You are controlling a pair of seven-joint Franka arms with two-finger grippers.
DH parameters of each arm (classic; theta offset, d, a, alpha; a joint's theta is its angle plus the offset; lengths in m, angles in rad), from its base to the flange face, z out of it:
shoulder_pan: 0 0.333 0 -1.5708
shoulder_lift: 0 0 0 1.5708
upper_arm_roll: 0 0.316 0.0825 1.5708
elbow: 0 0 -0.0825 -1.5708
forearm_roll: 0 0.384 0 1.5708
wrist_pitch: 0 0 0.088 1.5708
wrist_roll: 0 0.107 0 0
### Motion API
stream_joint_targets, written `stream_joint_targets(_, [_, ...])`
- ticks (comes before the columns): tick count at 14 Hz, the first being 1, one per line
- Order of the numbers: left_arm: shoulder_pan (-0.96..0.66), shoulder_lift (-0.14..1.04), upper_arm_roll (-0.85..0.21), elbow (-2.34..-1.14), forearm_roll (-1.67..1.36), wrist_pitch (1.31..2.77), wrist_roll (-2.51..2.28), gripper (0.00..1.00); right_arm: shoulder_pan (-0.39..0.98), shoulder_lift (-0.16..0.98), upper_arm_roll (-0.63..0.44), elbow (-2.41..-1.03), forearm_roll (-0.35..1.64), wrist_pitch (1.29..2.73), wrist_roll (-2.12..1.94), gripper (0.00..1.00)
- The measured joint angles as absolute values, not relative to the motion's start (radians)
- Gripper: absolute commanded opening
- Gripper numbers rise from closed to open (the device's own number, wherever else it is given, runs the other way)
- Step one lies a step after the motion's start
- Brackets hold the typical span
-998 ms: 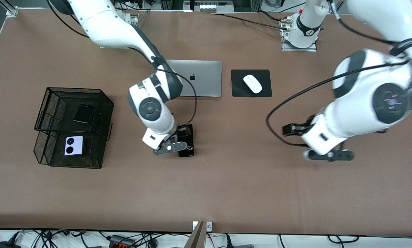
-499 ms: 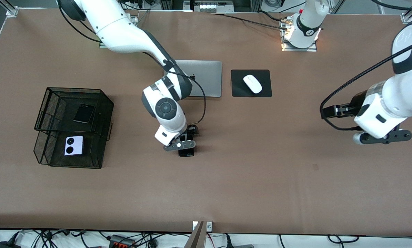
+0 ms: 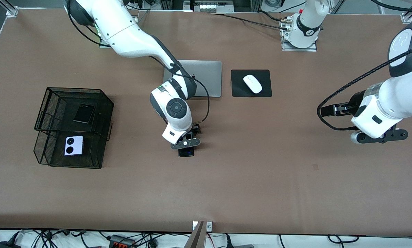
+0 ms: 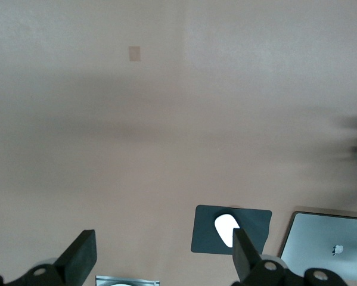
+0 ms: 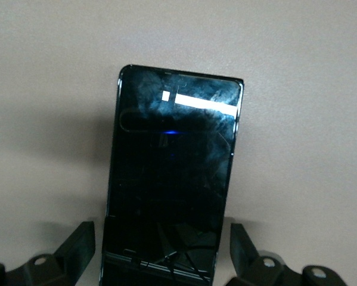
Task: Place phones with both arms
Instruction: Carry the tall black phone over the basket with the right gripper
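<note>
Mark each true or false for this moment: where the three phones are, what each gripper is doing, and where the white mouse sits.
1. The small squarish lilac phone lies in the black wire-mesh basket. True.
2. The small squarish black folded phone lies on the silver laptop. False: it lies in the basket too.
3. The right gripper is open, straddling the long slim black slab phone. True.
4. The left gripper holds a phone. False: it is open and empty, above bare table.
5. The white mouse sits on a black pad. True.

Bare table (image 3: 261, 179) between mesh basket (image 3: 104, 103), laptop (image 3: 209, 81) and mouse pad (image 3: 238, 88).
</note>
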State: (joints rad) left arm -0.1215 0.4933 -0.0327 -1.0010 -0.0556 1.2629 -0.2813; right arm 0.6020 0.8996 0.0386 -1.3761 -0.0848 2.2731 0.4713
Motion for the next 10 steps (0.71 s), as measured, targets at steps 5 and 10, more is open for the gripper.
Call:
stream_joint_targets(5, [-0.128, 0.493, -0.045, -1.027, -0.056, 1.266, -0.281, 1.0, 0.602, 0.913, 0.038, -1.375, -0.085, 2.291, 0.474, 0.76])
stream_joint_targets(10, [-0.128, 0.46, -0.046, -1.084, -0.052, 1.313, -0.284, 1.0, 0.593, 0.908, 0.034, -1.371, -0.084, 2.291, 0.476, 0.36])
